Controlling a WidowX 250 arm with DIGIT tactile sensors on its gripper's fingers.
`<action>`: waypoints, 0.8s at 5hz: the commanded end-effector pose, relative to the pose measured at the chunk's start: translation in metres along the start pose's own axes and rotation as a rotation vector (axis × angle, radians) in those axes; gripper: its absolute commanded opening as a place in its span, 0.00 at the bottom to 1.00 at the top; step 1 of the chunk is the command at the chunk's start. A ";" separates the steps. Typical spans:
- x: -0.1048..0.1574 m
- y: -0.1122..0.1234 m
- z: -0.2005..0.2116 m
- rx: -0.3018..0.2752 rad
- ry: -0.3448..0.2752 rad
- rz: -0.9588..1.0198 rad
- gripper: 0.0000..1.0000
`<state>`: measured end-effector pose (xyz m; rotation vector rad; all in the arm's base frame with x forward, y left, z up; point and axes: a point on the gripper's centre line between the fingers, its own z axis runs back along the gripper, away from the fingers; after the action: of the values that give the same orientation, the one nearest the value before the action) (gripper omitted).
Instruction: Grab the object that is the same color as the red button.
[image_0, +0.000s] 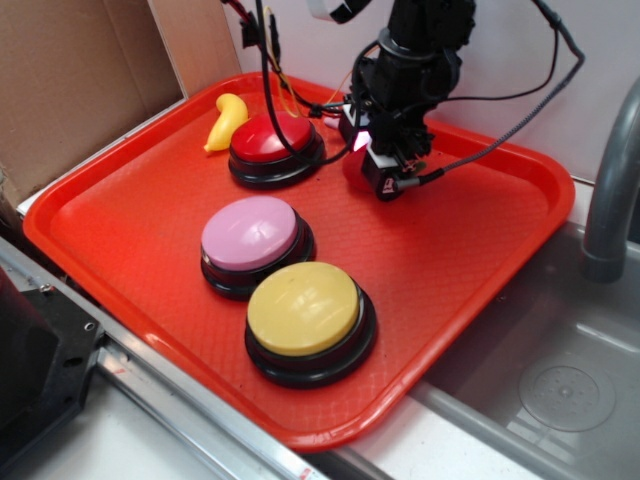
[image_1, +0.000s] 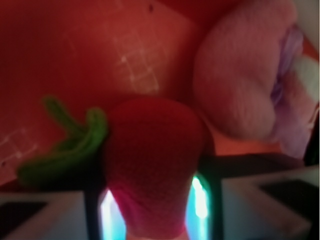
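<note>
Clamped on the red plush fruit (image_1: 152, 165), the gripper (image_0: 385, 170) sits just beside the red button (image_0: 272, 138).

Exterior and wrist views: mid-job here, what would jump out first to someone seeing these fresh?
The orange-red tray carries three big dome buttons: the red button at the back, a pink one in the middle and a yellow one nearest the camera. At the tray's back, the gripper is down beside the red button. The wrist view shows the dark-red plush fruit between its fingers, a pink plush toy just beyond.
</note>
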<state>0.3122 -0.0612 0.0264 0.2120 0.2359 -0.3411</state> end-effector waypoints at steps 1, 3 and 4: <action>-0.079 0.014 0.102 -0.132 -0.159 0.263 0.00; -0.168 0.040 0.135 -0.311 -0.192 0.553 0.00; -0.199 0.046 0.141 -0.335 -0.230 0.653 0.00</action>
<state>0.1799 0.0174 0.2172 -0.0846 0.0180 0.3211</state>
